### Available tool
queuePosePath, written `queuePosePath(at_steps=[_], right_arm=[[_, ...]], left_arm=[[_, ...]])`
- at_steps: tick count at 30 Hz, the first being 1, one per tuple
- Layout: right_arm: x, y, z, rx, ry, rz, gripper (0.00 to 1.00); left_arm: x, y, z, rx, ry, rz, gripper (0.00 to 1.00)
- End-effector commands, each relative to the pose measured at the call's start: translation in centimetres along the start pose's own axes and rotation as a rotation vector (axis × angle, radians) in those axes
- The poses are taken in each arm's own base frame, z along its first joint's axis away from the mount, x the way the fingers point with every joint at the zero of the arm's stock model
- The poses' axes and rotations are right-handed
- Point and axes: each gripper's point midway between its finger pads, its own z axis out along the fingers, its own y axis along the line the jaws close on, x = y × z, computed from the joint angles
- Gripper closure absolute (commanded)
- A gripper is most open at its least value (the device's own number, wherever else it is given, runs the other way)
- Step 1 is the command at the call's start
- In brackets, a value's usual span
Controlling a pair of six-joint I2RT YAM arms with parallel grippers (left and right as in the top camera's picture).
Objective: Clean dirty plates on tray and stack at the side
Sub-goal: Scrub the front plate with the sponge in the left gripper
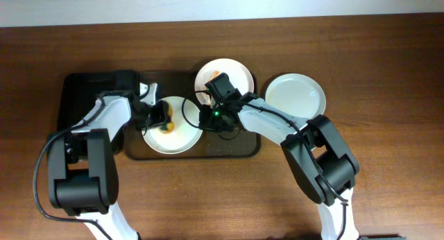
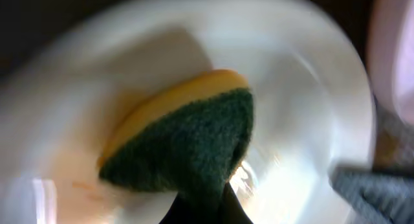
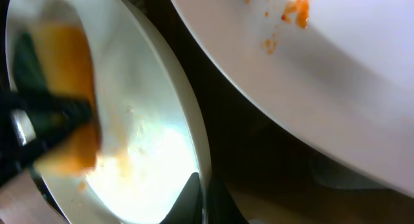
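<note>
Left pincer point(image 1: 162, 118) presses sponge point(image 2: 187, 133) against plate point(image 2: 310, 75) gripped by right pincer point(image 1: 206, 119).

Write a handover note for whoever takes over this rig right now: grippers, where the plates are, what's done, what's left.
The left gripper has its jaws shut on the sponge, pressed on the front plate on the tray.
The right gripper has its jaws shut on that plate's rim.
The back plate sits on the tray with orange residue.
The clean plate lies on the table, right of the tray.
Done: one plate looks clean, set aside.
Left: finish the front plate, scrub the back plate, stack both on the clean plate.
</note>
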Motion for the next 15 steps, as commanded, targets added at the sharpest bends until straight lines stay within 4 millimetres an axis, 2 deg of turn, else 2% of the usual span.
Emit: queuePosePath(at_steps=[1, 4, 6, 7, 9, 11, 13, 15], right_arm=[[0.2, 0.2, 0.3, -0.014, 0.021, -0.012, 0.96], [0.2, 0.2, 0.2, -0.014, 0.020, -0.013, 0.96], [0.2, 0.2, 0.2, -0.014, 0.020, -0.013, 0.96], [0.2, 0.2, 0.2, -0.014, 0.020, -0.013, 0.96], [0.2, 0.2, 0.2, -0.014, 0.020, -0.013, 0.96], [0.2, 0.2, 0.2, -0.014, 0.021, -0.012, 0.96], [0.2, 0.2, 0.2, -0.014, 0.021, -0.012, 0.96], [0.2, 0.2, 0.2, -0.014, 0.021, -0.013, 0.96]], left_arm=[[2.0, 9.7, 0.6, -0.519, -0.011, -0.226, 1.00], [4.0, 10.3, -0.2, -0.632, 0.048, -0.225, 1.00], [6.5, 9.2, -0.2, -0.642, 0.160, -0.191, 0.99], [7.8, 7.7, 0.2, -0.577, 0.239, -0.130, 0.99], [9.5, 1.9, 2.3, -0.257, 0.351, 0.066, 1.00], [9.7, -1.7, 3.2, -0.053, 0.358, 0.198, 0.99], [8.7, -2.6, 3.7, -0.018, 0.313, 0.256, 1.00], [6.2, -2.6, 4.3, -0.039, 0.211, 0.277, 0.99]])
